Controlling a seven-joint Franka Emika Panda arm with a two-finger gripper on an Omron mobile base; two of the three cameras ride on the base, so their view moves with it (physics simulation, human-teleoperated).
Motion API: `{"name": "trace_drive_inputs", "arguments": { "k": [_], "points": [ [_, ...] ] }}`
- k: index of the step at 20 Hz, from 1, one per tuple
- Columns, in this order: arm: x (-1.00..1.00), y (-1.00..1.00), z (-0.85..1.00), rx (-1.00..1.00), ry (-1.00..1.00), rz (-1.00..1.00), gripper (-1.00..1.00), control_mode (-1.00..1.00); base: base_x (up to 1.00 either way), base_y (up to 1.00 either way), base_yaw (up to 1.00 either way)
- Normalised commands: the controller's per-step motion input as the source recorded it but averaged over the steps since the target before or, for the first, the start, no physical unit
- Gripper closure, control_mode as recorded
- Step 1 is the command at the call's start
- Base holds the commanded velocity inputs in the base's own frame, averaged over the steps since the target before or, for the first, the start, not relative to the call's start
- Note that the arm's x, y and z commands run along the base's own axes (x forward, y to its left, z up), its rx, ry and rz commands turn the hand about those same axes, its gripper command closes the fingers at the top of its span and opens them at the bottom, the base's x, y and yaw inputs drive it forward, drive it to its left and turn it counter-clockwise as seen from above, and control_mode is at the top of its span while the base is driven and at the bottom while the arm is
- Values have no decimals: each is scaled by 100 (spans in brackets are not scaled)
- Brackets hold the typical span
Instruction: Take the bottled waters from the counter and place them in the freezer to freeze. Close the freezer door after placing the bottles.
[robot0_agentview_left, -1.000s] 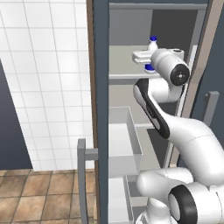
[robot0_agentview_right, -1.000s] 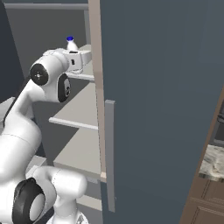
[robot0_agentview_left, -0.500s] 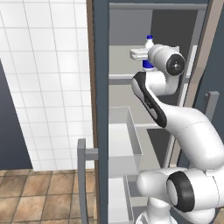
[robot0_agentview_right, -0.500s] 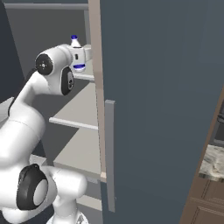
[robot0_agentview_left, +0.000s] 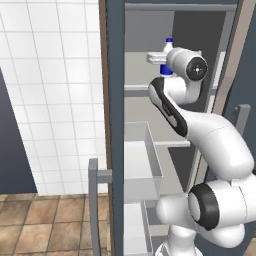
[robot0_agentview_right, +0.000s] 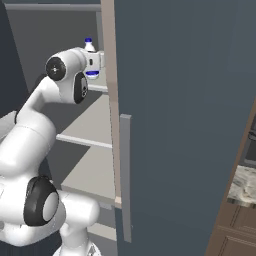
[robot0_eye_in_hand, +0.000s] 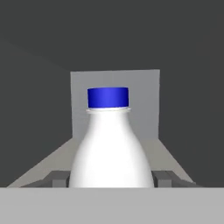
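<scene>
My gripper is shut on a blue-capped bottled water, which it holds upright inside the freezer, just above an upper pale grey shelf. From the right base view the bottle rises above the gripper, and its blue label band shows below the hand. In the hand view the whitish bottle sits between the fingers, facing the grey back wall. The freezer door stands open at the left, seen edge-on. The counter is at the far right edge of the right base view.
A white bin juts out below the arm, over lower shelves. A slate panel with a bar handle stands close on the right of the arm. White wall tiles and a brown tiled floor lie to the left.
The wrist has turned and the hand has carried the bottle a little further over the upper shelf. The bottle stays in the grip.
</scene>
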Motion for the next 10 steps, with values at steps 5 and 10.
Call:
{"name": "trace_drive_inputs", "arguments": {
  "k": [5,10],
  "points": [
    [22,-1,-7,8,0,0,100,-100,0,0,0],
    [25,-3,-19,2,-1,0,100,-100,0,0,0]
  ]
}}
